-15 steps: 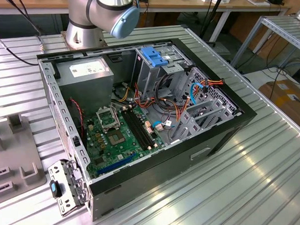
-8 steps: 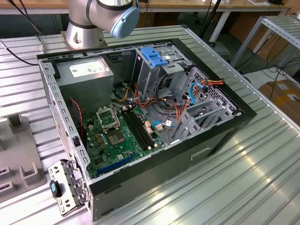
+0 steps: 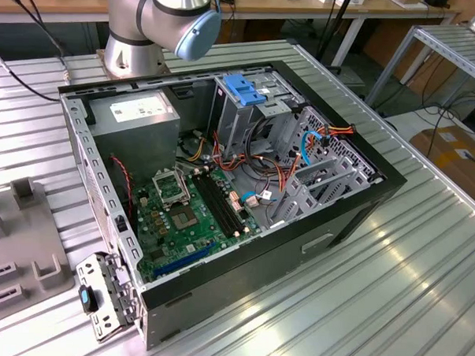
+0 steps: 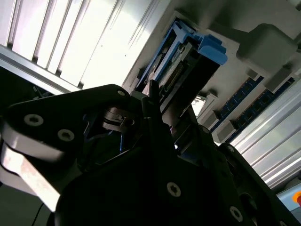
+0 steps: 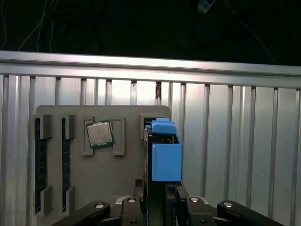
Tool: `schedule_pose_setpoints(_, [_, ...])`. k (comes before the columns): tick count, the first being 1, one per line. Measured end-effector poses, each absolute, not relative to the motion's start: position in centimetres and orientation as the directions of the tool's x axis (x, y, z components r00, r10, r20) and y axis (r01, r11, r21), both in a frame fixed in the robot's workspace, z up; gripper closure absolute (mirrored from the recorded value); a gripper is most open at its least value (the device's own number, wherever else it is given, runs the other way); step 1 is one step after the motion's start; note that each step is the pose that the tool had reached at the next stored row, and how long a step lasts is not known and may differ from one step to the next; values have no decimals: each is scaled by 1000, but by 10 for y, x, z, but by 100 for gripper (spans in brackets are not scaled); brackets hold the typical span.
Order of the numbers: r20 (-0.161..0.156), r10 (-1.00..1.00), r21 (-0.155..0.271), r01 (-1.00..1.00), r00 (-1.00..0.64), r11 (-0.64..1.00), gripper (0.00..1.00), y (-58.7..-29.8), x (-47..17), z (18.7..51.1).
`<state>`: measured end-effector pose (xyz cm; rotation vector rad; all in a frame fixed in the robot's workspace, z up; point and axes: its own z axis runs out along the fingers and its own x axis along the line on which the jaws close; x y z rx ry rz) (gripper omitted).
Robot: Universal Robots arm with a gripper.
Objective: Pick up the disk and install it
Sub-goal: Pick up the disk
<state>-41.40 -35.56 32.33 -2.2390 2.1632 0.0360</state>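
Where the grey tray lies on the ribbed metal table, the disk is seen standing on end at one of the tray's slots, its blue carrier frame turned towards the first wrist view. The gripper is clamped on the disk, pressed against two opposite sides of it (the same hold is shown from close by in the second wrist view). Whether the disk's far end sits in the slot or clear of it cannot be told. Beside it on the tray, a processor chip and two memory sticks are held in their recesses. In the exterior view the opened computer case is laid on the table, with the arm behind it. A grey drive cage topped by a blue latch is seen inside the case.
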Motion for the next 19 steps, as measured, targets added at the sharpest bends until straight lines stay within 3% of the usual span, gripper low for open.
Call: schedule_pose_setpoints(19, [-36,-999,-4,-999,34,-34,65,-356,-414,382])
